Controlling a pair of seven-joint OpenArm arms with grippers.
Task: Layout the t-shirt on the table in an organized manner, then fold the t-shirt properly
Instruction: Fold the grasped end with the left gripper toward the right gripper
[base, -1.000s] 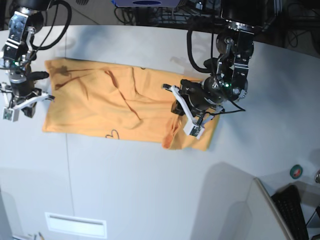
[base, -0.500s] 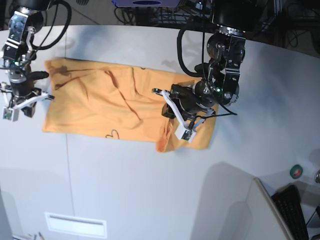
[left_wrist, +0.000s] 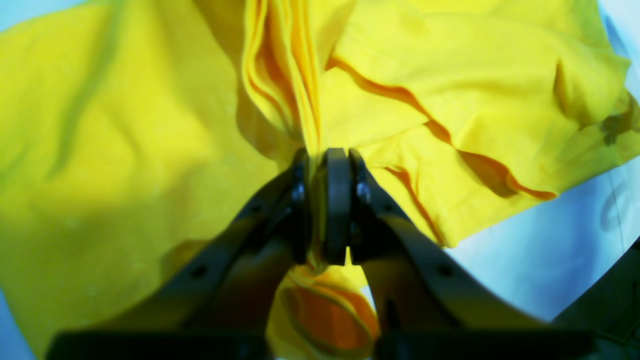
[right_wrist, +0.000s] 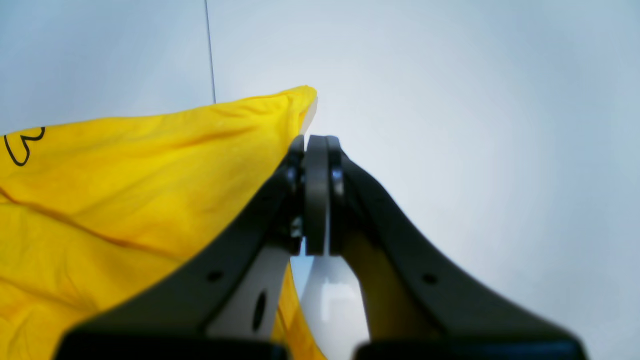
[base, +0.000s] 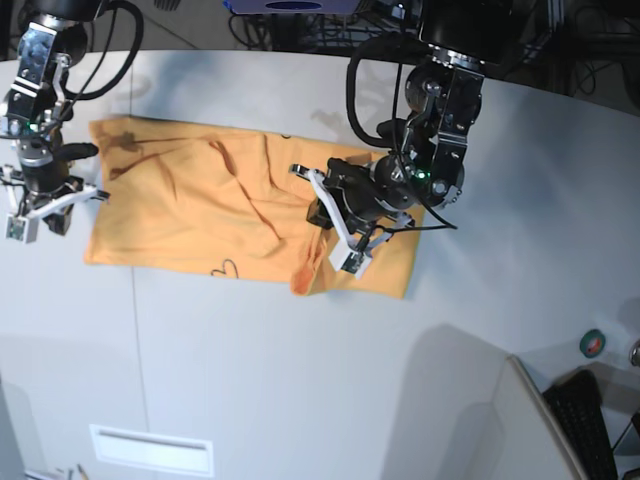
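Note:
The orange-yellow t-shirt lies spread lengthwise on the white table, creased through its middle. My left gripper is shut on a bunched fold of the shirt's right part, lifted and drawn over the cloth beneath. In the left wrist view the pads pinch pleated yellow fabric. My right gripper hovers at the shirt's left edge, shut. In the right wrist view its fingertips are pressed together beside the shirt's corner, and no cloth shows between them.
A dark seam line runs down the table from near the shirt's lower left. A green tape roll, a keyboard and a grey panel sit at the bottom right. Cables hang along the far edge.
My left gripper has moved leftward across the shirt, dragging the pinched right part with it, so the shirt's right end has folded inward. The right arm has not moved.

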